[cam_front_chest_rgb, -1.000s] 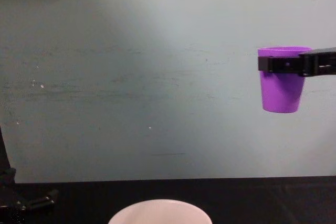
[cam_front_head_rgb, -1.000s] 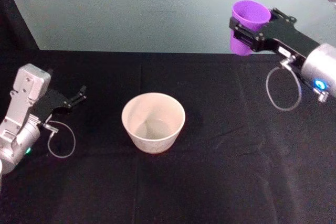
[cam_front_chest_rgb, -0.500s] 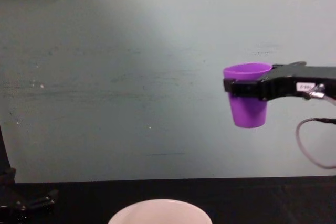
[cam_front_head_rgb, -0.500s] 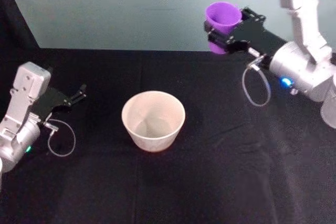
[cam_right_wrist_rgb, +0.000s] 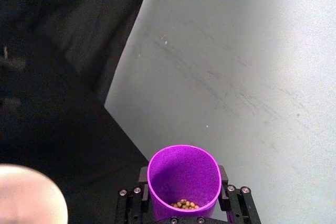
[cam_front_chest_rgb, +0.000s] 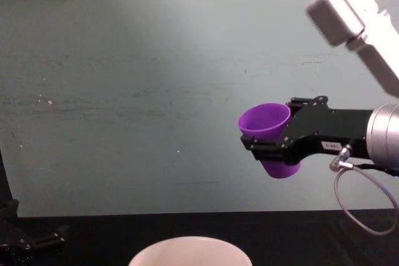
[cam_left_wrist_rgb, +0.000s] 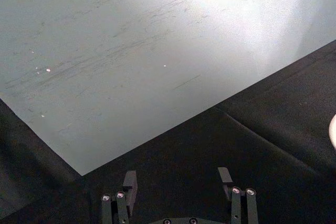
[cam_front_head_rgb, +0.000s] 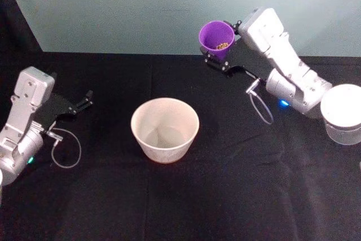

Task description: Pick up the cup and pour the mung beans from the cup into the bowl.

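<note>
My right gripper (cam_front_head_rgb: pixel 217 55) (cam_front_chest_rgb: pixel 269 147) (cam_right_wrist_rgb: pixel 184 198) is shut on the purple cup (cam_front_head_rgb: pixel 216 38) (cam_front_chest_rgb: pixel 267 136) (cam_right_wrist_rgb: pixel 184 182) and holds it in the air, above and to the right of the bowl. The cup leans slightly toward the bowl, and mung beans (cam_front_head_rgb: pixel 222 45) (cam_right_wrist_rgb: pixel 184 203) lie at its bottom. The pale bowl (cam_front_head_rgb: pixel 164 130) (cam_front_chest_rgb: pixel 190 251) (cam_right_wrist_rgb: pixel 29 195) stands on the black table, looking empty inside. My left gripper (cam_front_head_rgb: pixel 84 103) (cam_left_wrist_rgb: pixel 178 182) rests open over the table at the left, away from the bowl.
A black cloth (cam_front_head_rgb: pixel 225 196) covers the table in front of a pale green wall (cam_front_chest_rgb: pixel 156 91). A round joint with a white cap shows at the right edge, part of my right arm.
The right arm has carried the cup left and lower toward the bowl, and the cup has begun to tilt. The left arm has not moved.
</note>
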`<action>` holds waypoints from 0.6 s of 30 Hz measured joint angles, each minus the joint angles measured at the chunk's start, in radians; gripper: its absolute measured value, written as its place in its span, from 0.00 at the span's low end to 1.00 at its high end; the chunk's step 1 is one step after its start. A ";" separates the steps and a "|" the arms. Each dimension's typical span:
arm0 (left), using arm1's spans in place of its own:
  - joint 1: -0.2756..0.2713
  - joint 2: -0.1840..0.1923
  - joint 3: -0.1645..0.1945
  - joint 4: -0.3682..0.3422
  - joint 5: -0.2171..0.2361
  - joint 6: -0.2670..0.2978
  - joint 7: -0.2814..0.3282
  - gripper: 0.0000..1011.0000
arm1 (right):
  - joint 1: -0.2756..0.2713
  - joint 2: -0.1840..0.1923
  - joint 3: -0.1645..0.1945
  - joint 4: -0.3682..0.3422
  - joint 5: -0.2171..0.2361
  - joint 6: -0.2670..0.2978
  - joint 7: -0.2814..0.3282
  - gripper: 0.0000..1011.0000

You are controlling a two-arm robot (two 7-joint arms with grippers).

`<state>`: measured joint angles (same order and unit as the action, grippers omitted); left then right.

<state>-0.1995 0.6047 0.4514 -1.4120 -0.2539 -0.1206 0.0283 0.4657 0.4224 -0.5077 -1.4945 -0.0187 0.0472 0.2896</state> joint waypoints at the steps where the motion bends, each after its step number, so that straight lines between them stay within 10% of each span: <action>1: 0.000 0.000 0.000 0.000 0.000 0.000 0.000 0.99 | 0.004 0.003 -0.012 0.001 -0.032 0.000 -0.006 0.72; 18: 0.000 0.000 0.000 0.000 0.000 0.000 0.000 0.99 | 0.027 0.048 -0.150 0.001 -0.352 -0.033 -0.034 0.72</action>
<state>-0.1995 0.6047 0.4514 -1.4120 -0.2539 -0.1205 0.0283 0.4932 0.4704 -0.6575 -1.4937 -0.3708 0.0139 0.2554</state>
